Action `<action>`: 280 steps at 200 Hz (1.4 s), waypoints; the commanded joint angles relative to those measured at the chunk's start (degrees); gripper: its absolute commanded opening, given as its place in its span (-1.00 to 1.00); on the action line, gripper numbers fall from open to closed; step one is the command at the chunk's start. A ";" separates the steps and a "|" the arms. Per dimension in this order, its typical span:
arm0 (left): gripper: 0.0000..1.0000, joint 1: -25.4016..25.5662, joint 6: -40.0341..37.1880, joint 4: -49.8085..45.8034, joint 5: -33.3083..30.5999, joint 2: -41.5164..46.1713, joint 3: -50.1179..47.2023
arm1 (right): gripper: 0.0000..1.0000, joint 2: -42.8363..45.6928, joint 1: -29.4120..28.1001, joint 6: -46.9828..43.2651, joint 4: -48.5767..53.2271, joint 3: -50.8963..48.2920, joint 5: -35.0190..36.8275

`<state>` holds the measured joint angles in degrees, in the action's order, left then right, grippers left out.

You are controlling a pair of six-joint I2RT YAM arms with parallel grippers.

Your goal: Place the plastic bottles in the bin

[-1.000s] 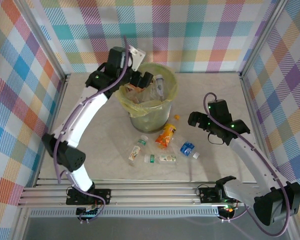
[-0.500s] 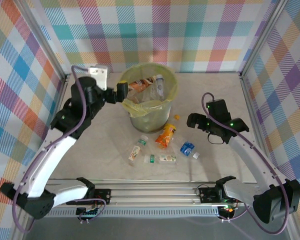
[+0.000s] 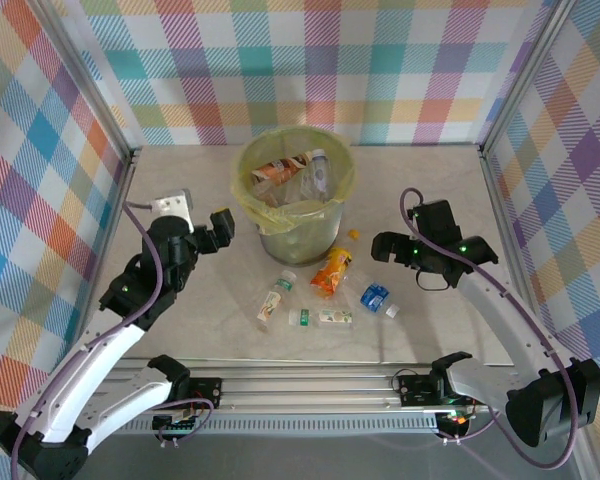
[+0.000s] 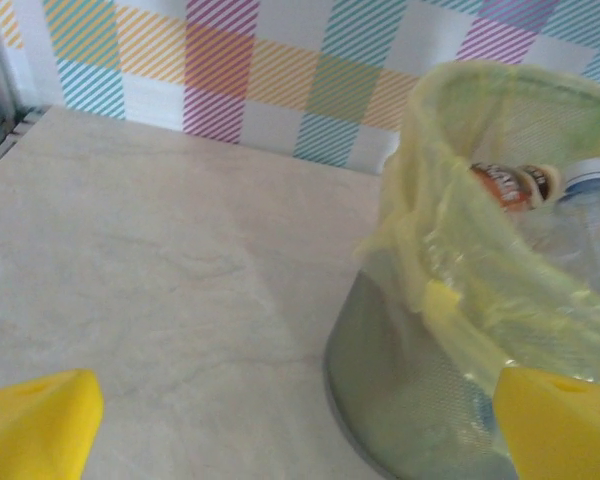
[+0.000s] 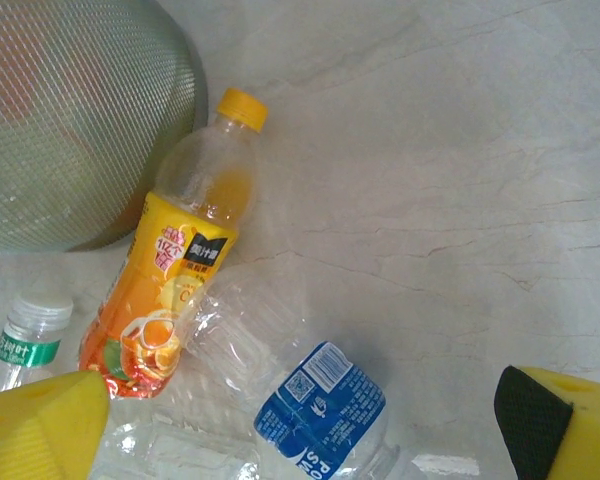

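Yellow-green bag lines the bin (image 3: 300,238), standing at the far middle of the table (image 3: 430,180). Inside it, two bottles can be counted: a brown-labelled bottle (image 3: 276,172) and a white-capped bottle (image 3: 318,168); any others are unclear.

Four bottles lie on the table just near of the bin:
- orange bottle (image 3: 332,270)
- green-labelled bottle (image 3: 275,298)
- blue-labelled bottle (image 3: 375,296)
- clear bottle (image 3: 320,317), nearest

The left gripper (image 3: 223,228) hangs left of the bin, jaws spread wide, holding nothing. The right gripper (image 3: 378,246) hangs right of the orange bottle, jaws likewise released and empty.
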<state>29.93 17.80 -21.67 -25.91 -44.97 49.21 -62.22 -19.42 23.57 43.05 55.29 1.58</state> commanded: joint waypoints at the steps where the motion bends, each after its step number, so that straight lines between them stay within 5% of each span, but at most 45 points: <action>1: 1.00 0.48 4.40 3.01 -2.04 2.62 -4.05 | 0.99 0.60 -0.54 -1.90 1.07 -1.62 -1.59; 118: 1.00 0.48 14.76 9.09 1.92 12.71 -24.78 | 0.99 -3.15 -8.33 -5.30 4.14 -3.35 0.83; 280: 1.00 0.48 17.53 11.48 1.74 8.89 -26.88 | 0.99 -21.99 -9.68 -7.73 -2.92 -2.82 -1.30</action>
<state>29.93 34.74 -12.03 -24.51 -35.97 22.72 -82.61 -28.60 17.04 42.41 52.05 1.74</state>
